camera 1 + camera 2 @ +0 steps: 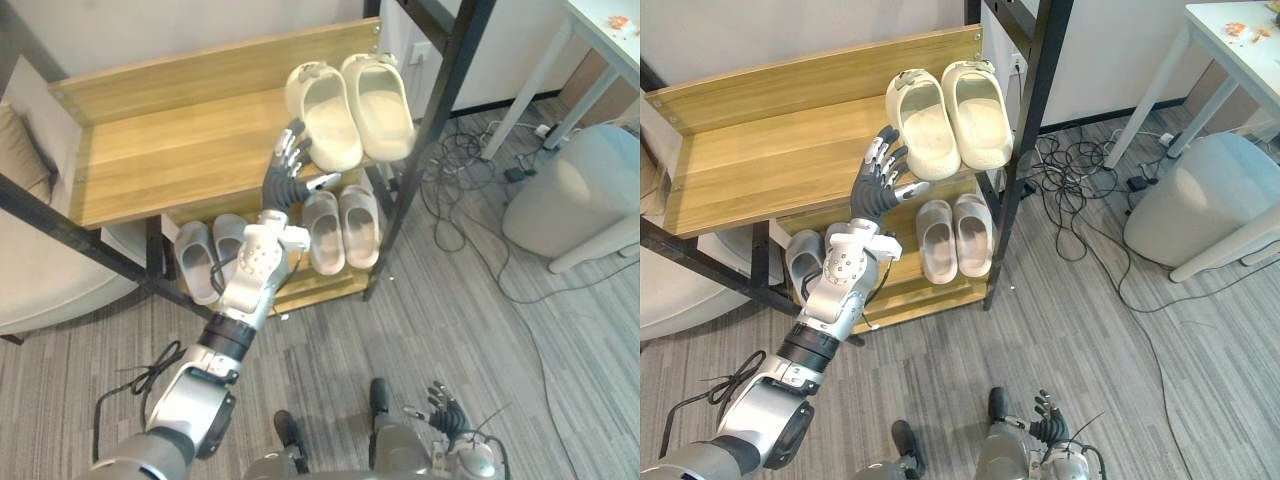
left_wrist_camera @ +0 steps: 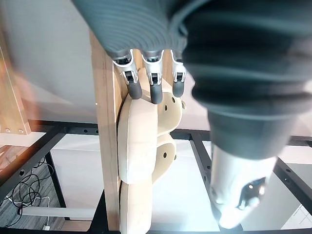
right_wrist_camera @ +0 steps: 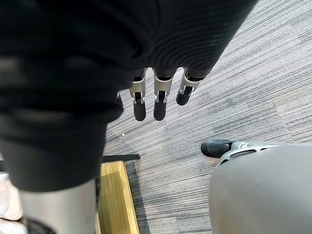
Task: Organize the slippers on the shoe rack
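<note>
Shoe rack (image 1: 170,160) top shelf holds puffy cream slippers (image 1: 350,108) just beside my left hand (image 1: 287,172), fingers spread wide; grey slippers (image 1: 340,230) below.

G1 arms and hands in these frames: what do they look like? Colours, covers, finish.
Left arm: silver-grey shells, a black ring near the elbow, a pale block at the wrist. Left hand: dark ribbed cover over back and wrist, silver fingers with dark rounded tips. Right hand matches: same ribbed cover, silver fingers, dark tips.
</note>
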You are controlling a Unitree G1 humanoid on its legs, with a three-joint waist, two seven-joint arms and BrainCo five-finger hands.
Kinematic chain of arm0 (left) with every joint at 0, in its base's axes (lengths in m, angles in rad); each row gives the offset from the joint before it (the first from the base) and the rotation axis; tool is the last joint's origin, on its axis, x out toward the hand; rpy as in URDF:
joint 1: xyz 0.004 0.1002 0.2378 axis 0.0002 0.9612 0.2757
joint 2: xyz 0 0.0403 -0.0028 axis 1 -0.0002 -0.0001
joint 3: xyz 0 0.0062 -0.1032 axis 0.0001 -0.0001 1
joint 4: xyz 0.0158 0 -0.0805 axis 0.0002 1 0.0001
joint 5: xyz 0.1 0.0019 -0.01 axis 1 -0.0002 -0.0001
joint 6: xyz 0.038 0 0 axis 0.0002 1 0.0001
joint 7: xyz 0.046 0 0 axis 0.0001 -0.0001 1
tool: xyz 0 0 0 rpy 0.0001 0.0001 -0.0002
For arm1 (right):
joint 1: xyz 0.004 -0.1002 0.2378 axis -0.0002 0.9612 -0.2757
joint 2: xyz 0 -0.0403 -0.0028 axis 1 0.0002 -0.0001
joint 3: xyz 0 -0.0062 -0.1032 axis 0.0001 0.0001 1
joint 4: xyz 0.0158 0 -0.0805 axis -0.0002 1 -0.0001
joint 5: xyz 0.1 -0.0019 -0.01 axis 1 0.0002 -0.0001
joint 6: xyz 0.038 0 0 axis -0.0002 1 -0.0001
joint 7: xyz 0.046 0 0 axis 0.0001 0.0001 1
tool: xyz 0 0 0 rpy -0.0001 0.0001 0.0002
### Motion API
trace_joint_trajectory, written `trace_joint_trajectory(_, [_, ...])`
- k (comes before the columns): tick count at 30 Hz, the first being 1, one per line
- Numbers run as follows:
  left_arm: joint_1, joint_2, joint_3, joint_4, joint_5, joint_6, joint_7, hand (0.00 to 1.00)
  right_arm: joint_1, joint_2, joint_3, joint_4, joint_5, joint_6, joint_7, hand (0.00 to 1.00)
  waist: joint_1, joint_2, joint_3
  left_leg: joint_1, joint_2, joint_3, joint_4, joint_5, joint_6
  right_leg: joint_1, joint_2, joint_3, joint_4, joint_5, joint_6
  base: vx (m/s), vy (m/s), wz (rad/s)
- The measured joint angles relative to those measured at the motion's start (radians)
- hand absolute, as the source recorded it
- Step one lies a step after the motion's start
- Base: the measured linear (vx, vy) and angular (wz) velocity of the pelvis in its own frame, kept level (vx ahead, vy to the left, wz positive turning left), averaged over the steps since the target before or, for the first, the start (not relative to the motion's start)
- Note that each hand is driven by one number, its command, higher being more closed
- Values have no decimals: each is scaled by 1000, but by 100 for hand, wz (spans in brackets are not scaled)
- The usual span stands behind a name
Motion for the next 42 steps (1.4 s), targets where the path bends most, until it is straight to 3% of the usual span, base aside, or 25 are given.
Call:
trace_joint_trajectory(10, [-67, 49, 45, 67, -35, 18, 4, 0, 1, -10, 21, 0, 1, 1, 0, 0, -3, -6, -8, -4, -4, 24, 0, -4, -5, -20, -3, 29, 0, 14, 21, -9, 25, -7])
trace_joint_trajectory(16, [-91, 124, 72, 69, -34, 29, -2, 0, 2, -6, 19, -5, 1, 1, 2, 0, -14, -4, -11, -13, -2, 21, 1, 3, 5, -26, 0, 23, 0, 17, 20, 0, 16, 0])
trace_joint_trajectory(22, [-35, 192, 126, 38, -34, 29, -4, 0, 2, -6, 19, -5, 1, 1, 6, 0, -3, -2, -15, 2, 2, -9, 1, 4, 5, 6, 3, -10, 0, 8, 16, 5, 22, 14])
trace_joint_trajectory(26, [113, 204, 139, -134, -36, 27, -16, 0, 4, -6, 22, -4, 1, 1, 25, 0, 12, 0, -20, 5, 2, -58, 1, 6, 5, 38, 0, -59, 0, -8, 15, -7, 18, 31])
trace_joint_trajectory(29, [215, 193, 135, -259, -57, 16, -47, 0, 2, -4, 26, 6, 1, 2, 27, 0, 47, 0, -30, 4, 3, -69, 1, 6, 5, 44, 0, -69, 0, -12, 17, -3, 10, 18])
trace_joint_trajectory(32, [367, 181, 98, -388, -111, 4, -116, 0, -3, -2, 30, 30, 0, 11, 31, 0, 58, 1, -52, 13, 3, -122, 0, 7, 4, 85, -2, -120, 0, -32, 20, 7, 10, 46])
trace_joint_trajectory(38, [623, 140, 61, -472, -159, 0, -228, 0, -22, 1, 39, 45, -1, 18, 34, 0, 105, 2, -79, 21, 3, -171, 0, 6, 3, 125, -3, -171, 0, -51, 27, 2, 10, 27])
trace_joint_trajectory(42, [792, 107, 36, -423, -170, 30, -287, 0, -52, 1, 40, 71, -37, 19, 33, 0, 123, -4, -84, 23, 2, -206, 0, 6, 2, 142, -3, -205, 0, -63, 33, -11, 2, 28])
